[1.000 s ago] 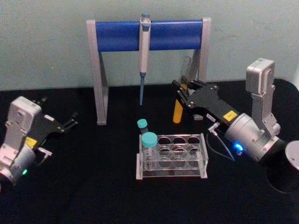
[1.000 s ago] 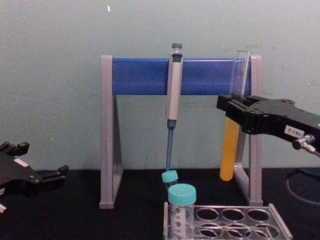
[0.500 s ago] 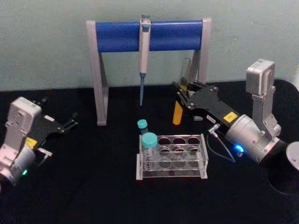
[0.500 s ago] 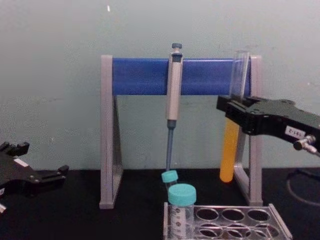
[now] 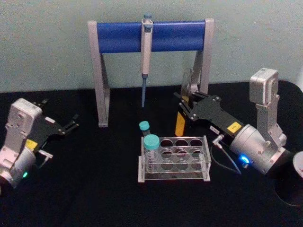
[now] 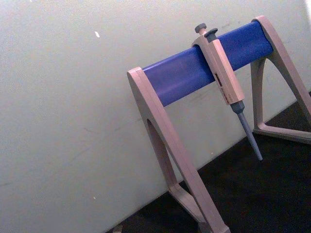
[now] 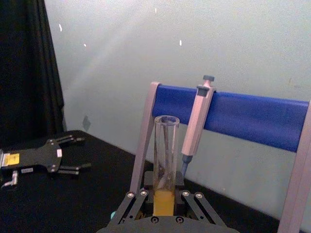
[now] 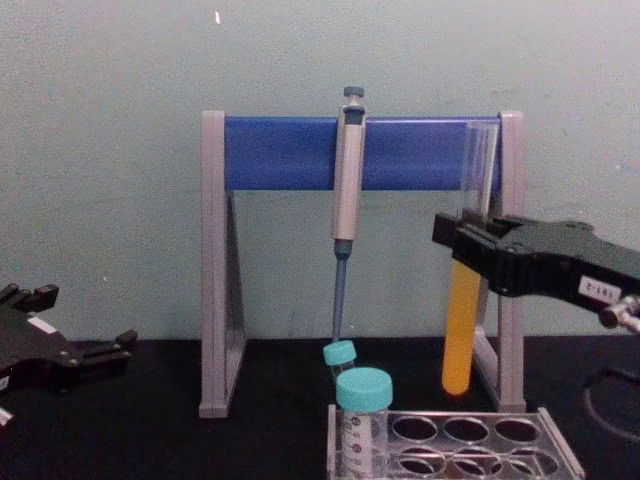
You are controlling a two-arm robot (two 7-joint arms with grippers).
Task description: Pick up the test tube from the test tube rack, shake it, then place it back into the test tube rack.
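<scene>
Test tube (image 8: 461, 330) upright in right pincer (image 8: 465, 242), yellow liquid inside.

Soft, even light on the pale green wall (image 8: 100, 200). The matte black tabletop (image 5: 104, 198) looks dark and flat. A faint shadow edges the tall grey stand with blue crossbar (image 8: 213, 260). Pale highlights streak the tall clear glass test tube (image 7: 166, 155).

Right end effector (image 5: 183, 105) is black (yellow label (image 5: 233, 126), silver wrist (image 5: 252, 145)).
</scene>
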